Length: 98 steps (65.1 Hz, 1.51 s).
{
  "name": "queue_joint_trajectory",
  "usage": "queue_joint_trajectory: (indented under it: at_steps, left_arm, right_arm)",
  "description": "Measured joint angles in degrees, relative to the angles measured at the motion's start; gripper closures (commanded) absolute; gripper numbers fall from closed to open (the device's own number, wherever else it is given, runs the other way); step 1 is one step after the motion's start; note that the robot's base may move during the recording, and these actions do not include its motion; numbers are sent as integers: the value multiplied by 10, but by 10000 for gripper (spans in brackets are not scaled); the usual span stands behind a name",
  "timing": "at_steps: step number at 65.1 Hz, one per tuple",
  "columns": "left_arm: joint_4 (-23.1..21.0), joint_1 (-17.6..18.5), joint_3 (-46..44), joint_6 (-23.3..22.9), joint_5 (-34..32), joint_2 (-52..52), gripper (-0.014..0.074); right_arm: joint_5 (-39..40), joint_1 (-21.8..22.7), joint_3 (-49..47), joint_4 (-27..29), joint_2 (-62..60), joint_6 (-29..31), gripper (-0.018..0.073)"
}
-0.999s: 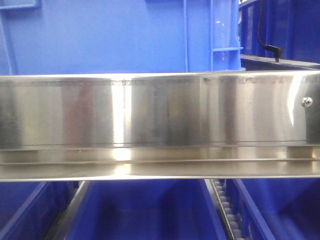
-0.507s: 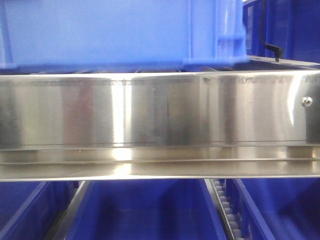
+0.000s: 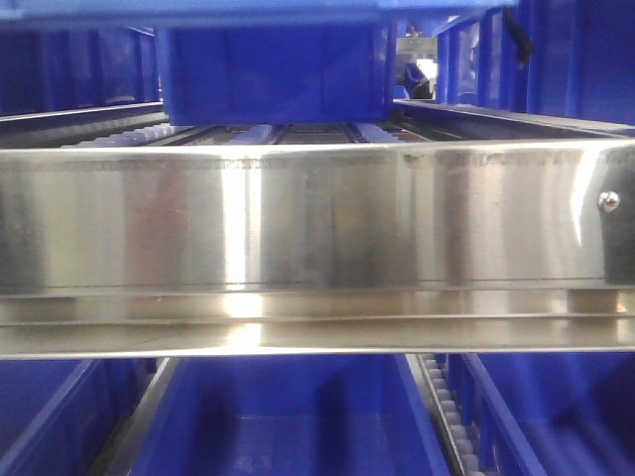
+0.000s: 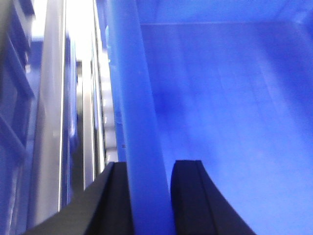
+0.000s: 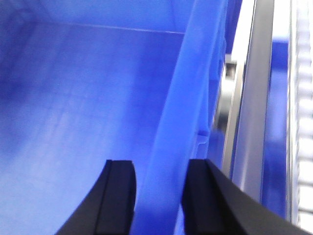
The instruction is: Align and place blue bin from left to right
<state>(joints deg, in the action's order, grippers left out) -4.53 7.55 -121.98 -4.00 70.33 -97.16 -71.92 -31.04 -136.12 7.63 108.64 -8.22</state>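
left gripper (image 4: 149, 198): pinching blue bin (image 4: 225, 98) left wall | right gripper (image 5: 159, 200): pinching its right wall | blue bin hangs above roller shelf (image 3: 298, 218)

The blue bin (image 3: 248, 10) shows in the front view only as a blurred strip cut by the top edge, and at its rim the left tool (image 4: 150, 164) and right tool (image 5: 159, 164) run off the bottom edge, the steel rack (image 4: 54, 122) beside the bin smeared

Shows no fingers on the left gripper (image 4: 151, 166), only blue surfaces. Repeats the same on the right gripper (image 5: 159, 166).
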Motion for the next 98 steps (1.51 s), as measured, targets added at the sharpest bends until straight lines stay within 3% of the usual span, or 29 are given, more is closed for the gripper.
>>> queue_joint_trajectory:
  at_steps: [98]
  left_arm:
    - [-5,0,-1,0,2,0,707]
  right_arm:
    - [-8,0,-4,-1,-1,-4,712]
